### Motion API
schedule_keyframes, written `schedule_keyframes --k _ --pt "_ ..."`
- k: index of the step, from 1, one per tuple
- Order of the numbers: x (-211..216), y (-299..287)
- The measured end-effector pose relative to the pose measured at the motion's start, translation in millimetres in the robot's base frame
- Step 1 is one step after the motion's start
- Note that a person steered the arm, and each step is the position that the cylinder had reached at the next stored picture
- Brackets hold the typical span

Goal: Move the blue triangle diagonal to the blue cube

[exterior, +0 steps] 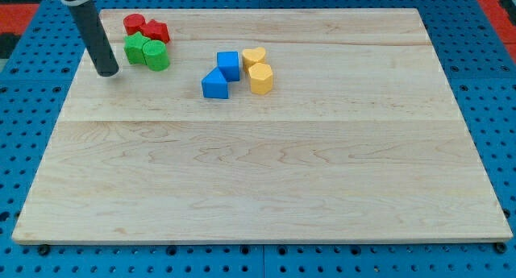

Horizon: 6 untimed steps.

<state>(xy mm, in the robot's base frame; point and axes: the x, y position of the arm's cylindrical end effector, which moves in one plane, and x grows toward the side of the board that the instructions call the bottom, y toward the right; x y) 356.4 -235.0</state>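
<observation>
The blue triangle lies on the wooden board, touching the lower left corner of the blue cube, diagonally below it. My tip rests on the board near the view's upper left, well left of both blue blocks and just left of the green blocks. The dark rod rises from it toward the view's top left.
A yellow heart and a yellow hexagon sit right of the blue cube. A green star and green cylinder sit right of my tip, with a red cylinder and red star above them.
</observation>
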Motion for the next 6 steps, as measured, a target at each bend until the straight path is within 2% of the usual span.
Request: schedule_keyframes --k 3,4,6 --pt "18.3 5.6" --pt "51.1 46.7" --pt "30.1 177.3"
